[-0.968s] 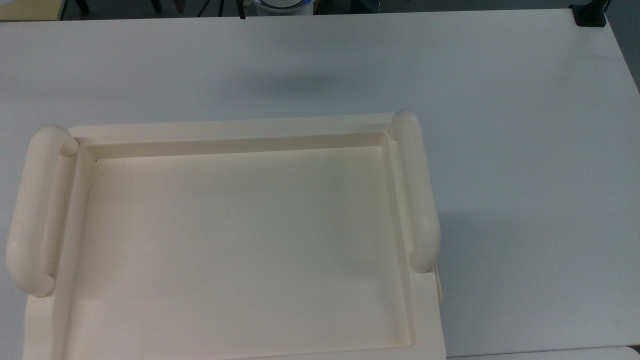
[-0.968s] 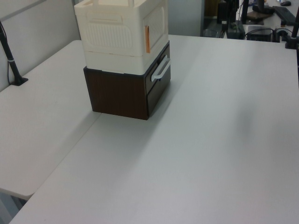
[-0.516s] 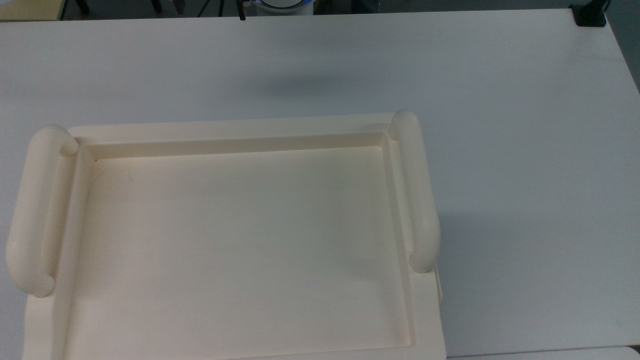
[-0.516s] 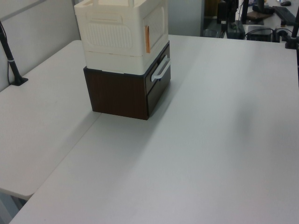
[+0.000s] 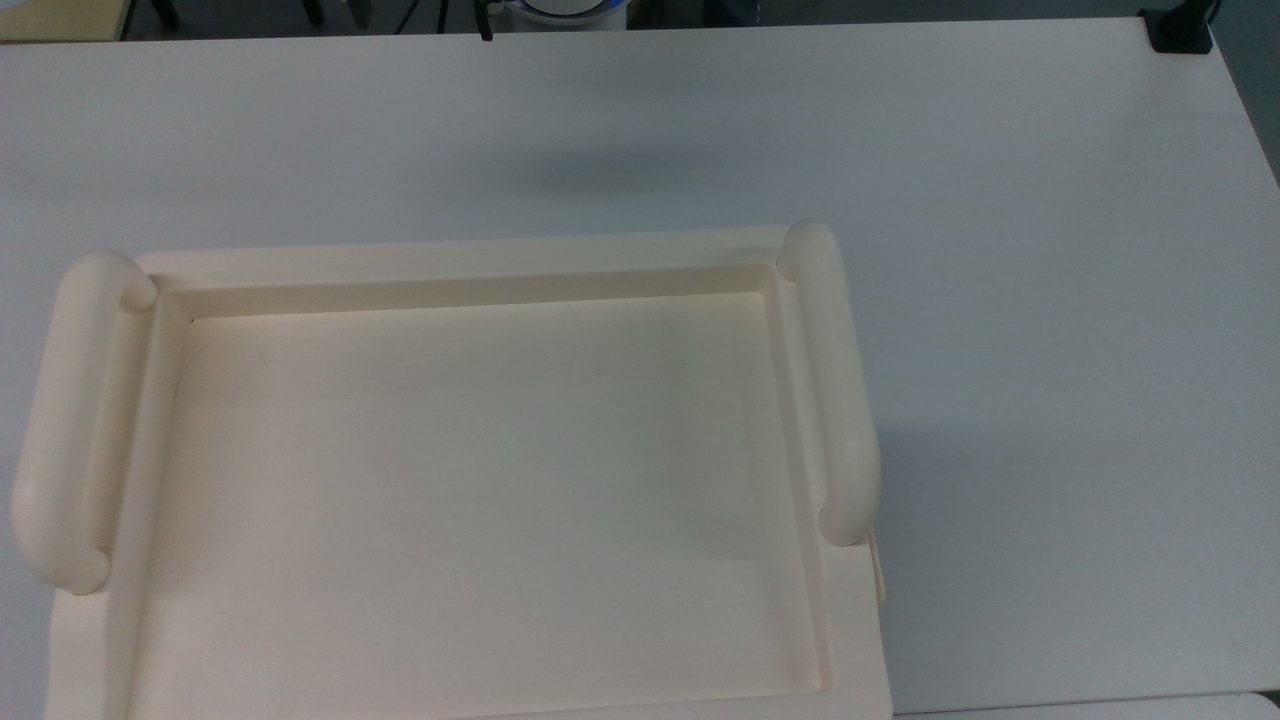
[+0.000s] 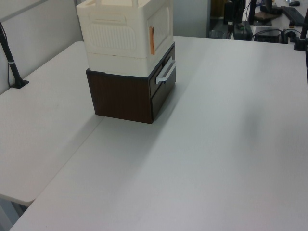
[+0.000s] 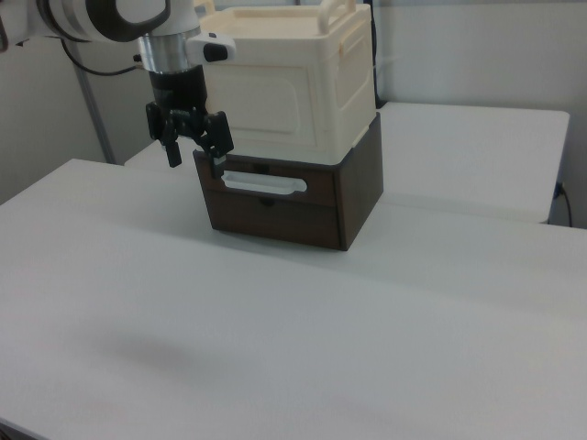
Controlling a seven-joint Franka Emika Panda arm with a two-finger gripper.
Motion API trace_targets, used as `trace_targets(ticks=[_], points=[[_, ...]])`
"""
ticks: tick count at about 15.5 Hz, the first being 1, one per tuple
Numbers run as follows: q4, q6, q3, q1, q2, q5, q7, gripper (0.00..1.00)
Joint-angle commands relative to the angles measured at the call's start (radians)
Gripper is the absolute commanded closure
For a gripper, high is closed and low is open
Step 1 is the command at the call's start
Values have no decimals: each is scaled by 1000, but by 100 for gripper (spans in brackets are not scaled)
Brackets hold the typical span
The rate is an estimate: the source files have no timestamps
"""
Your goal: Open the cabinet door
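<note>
The cream cabinet (image 7: 293,82) stands on a dark brown drawer box (image 7: 303,206). Its cabinet door (image 7: 268,108) is the flat cream front panel and lies flush with the body. In the left view the cabinet door (image 6: 160,29) faces right, with a small orange-brown fitting (image 6: 151,40) at its near edge. From above I see the cabinet's recessed top (image 5: 480,480) between two thick tube handles. My gripper (image 7: 195,163) hangs open in front of the cabinet's lower corner on the right view's left, well away from the white drawer handle (image 7: 264,184), holding nothing.
The white table (image 6: 216,159) spreads wide in front of the cabinet. A black clamp (image 5: 1180,30) sits at the table's far corner on the top view's right. A black post (image 6: 12,62) stands at the left view's left. The arm's base (image 5: 565,8) is at the top view's upper edge.
</note>
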Motion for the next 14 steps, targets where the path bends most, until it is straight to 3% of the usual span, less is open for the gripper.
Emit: trace_targets(ticks=[1, 14], points=[[-3, 20, -4, 9, -2, 7, -17, 0], [-12, 17, 7, 36, 15, 7, -29, 0]])
